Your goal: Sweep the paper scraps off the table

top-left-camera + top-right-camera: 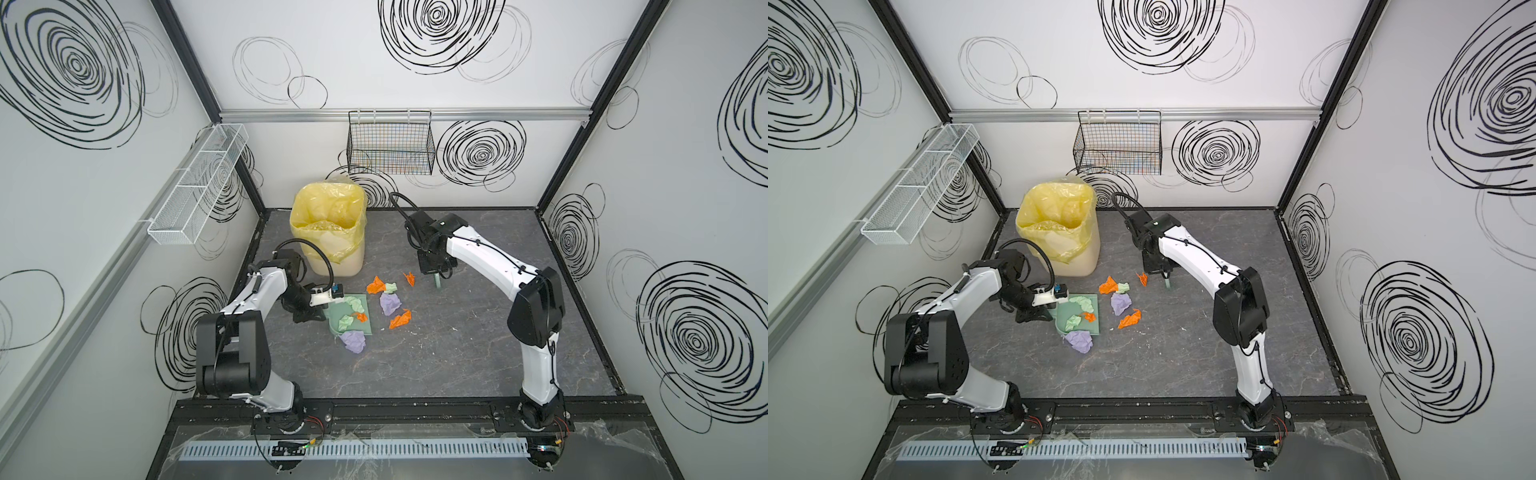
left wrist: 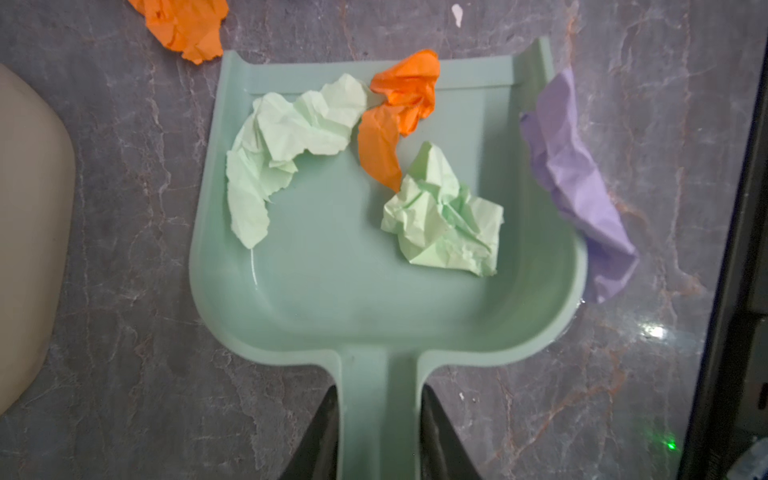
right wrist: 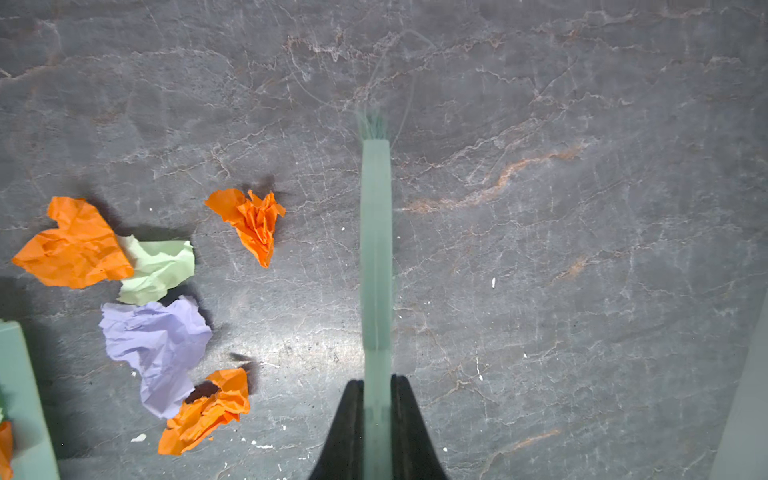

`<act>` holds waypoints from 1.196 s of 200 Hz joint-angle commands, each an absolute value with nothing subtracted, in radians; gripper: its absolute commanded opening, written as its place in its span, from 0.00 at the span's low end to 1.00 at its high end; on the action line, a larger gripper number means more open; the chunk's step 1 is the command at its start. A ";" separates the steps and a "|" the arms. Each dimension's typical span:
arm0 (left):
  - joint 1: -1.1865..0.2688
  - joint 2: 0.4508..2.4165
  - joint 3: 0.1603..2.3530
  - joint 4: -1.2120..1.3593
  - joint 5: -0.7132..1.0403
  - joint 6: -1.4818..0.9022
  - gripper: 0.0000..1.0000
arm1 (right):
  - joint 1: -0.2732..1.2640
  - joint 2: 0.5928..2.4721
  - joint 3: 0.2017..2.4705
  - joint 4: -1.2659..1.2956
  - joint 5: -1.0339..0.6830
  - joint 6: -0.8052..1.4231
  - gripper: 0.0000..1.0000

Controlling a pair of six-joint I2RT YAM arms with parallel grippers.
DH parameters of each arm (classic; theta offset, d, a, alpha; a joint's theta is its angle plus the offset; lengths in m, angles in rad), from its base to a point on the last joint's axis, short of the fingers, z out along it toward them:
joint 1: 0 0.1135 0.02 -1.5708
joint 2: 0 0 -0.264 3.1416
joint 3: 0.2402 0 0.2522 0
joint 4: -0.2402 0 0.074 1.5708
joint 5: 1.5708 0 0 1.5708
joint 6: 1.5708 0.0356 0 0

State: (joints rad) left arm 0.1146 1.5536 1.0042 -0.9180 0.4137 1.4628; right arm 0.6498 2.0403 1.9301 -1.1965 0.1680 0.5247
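My left gripper [image 2: 378,390] is shut on the handle of the teal dustpan [image 2: 332,266], which lies flat on the table [image 1: 457,340]. Two pale green paper scraps [image 2: 291,124] and an orange one [image 2: 399,104] lie in the pan. A lilac scrap [image 2: 573,178] leans against the outside of its side wall. My right gripper [image 3: 377,380] is shut on a teal brush [image 3: 376,249], bristles toward the table. Beside the brush lie more scraps: orange [image 3: 253,220], orange with pale green [image 3: 75,249], lilac [image 3: 158,336] and orange [image 3: 208,411].
A beige bin with a yellow liner [image 1: 328,232] stands at the back left, just behind the dustpan. A black wire basket [image 1: 390,145] hangs on the back wall and a white wire shelf [image 1: 199,183] on the left wall. Walls enclose the table on three sides.
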 commanded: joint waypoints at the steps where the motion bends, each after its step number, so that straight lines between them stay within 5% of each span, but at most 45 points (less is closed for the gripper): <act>1: 0.138 1.581 1.020 -0.885 0.406 1.463 0.00 | 0.675 2.070 1.999 -1.259 0.187 0.496 0.00; 239: -0.009 1.657 0.998 -0.733 0.431 1.317 0.00 | 0.961 2.232 2.223 -1.258 -0.043 0.580 0.00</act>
State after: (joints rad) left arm 0.0078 1.6409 1.0042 -0.7349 0.4042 1.3430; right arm 0.9447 2.2169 2.1918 -1.2228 -0.0177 0.5591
